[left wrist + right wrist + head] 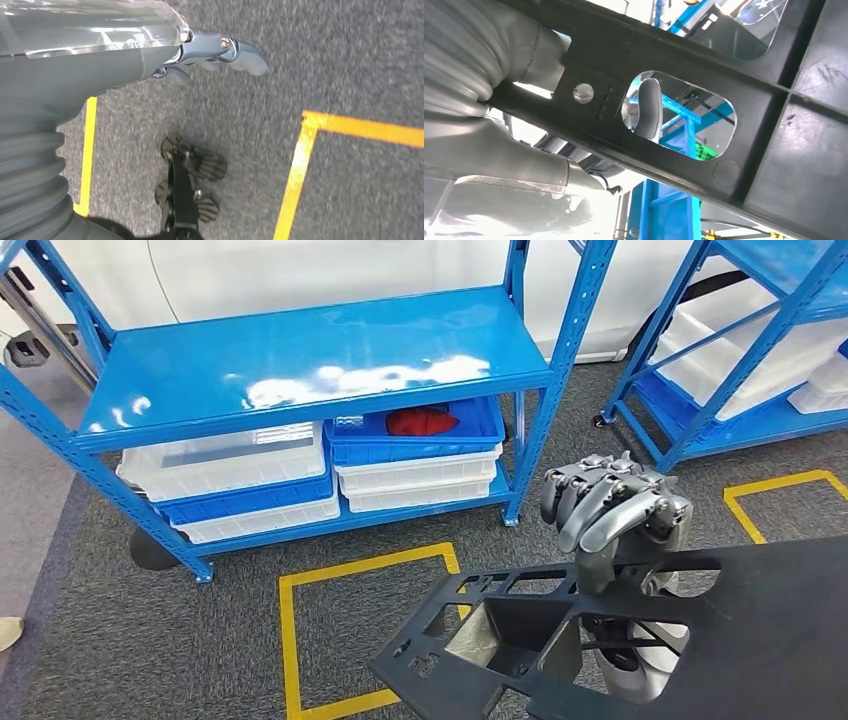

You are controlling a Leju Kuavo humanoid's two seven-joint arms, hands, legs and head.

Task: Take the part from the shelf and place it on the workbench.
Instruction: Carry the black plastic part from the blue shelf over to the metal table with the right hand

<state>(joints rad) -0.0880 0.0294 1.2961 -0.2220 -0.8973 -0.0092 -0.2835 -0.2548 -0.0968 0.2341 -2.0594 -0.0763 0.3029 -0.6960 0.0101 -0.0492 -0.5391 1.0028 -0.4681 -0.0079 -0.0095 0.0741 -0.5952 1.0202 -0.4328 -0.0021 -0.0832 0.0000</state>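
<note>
A large black part [620, 635], a flat moulded panel pierced by several cut-outs, was held up by the right hand [612, 505] in the head view, low and to the right, above the grey carpet [150, 640]. The fingers were curled down over the panel's upper edge, and the hand rose through one of the cut-outs. In the right wrist view the same panel [704, 125] was seen from close behind, with a grey fingertip [648, 107] showing through a rounded opening and the thumb pressed against a bar of the panel.

The left hand [220, 52] was seen hanging over the carpet in its wrist view, fingers slightly curled with nothing in them (how far apart they stood could not be told).

A blue shelf [320, 365] was seen ahead, its upper board bare and glossy. Under it, stacked white and blue bins [240, 480] were ranged, and a red object [420, 421] lay in the top blue bin [415, 435] on the right. A second blue shelf [740, 350] holding white bins stood further right. Yellow tape squares [330, 630] were marked on the carpet. No readable writing or label could be made out on the part, bins or shelves.
</note>
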